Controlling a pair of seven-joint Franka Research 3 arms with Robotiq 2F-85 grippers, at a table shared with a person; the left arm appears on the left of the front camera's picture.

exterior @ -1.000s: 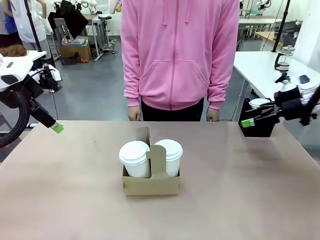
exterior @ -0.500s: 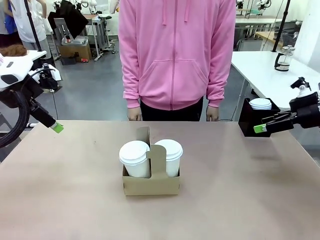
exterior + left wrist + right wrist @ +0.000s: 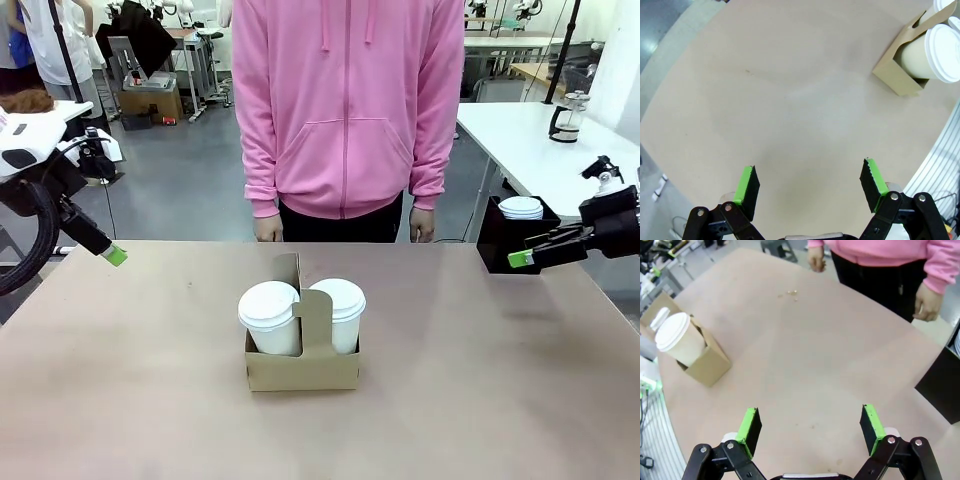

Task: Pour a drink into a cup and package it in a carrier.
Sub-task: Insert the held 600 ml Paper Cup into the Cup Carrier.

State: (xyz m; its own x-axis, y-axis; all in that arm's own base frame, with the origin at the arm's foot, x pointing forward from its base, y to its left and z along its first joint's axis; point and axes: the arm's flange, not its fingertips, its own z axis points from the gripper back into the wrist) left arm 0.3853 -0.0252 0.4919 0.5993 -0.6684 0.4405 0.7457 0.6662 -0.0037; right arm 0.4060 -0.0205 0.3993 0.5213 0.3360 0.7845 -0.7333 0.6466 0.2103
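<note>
Two lidded cups sit in the carrier [image 3: 301,366] mid-tabletop [image 3: 480,400]; both claws stand wide and empty.

Left claw [image 3: 112,256] hangs at the tabletop's left edge, right claw [image 3: 517,259] beside the black box [image 3: 505,250]. A careless sweep inward could knock the light carrier or tip a cup [image 3: 269,315].

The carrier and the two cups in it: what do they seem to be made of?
The carrier looks like plain brown cardboard: matte, flat folded panels with cut edges. The two cups look like off-white paper, matte walls, though this is uncertain; their white lids seem to be smooth plastic with a raised rim.
</note>
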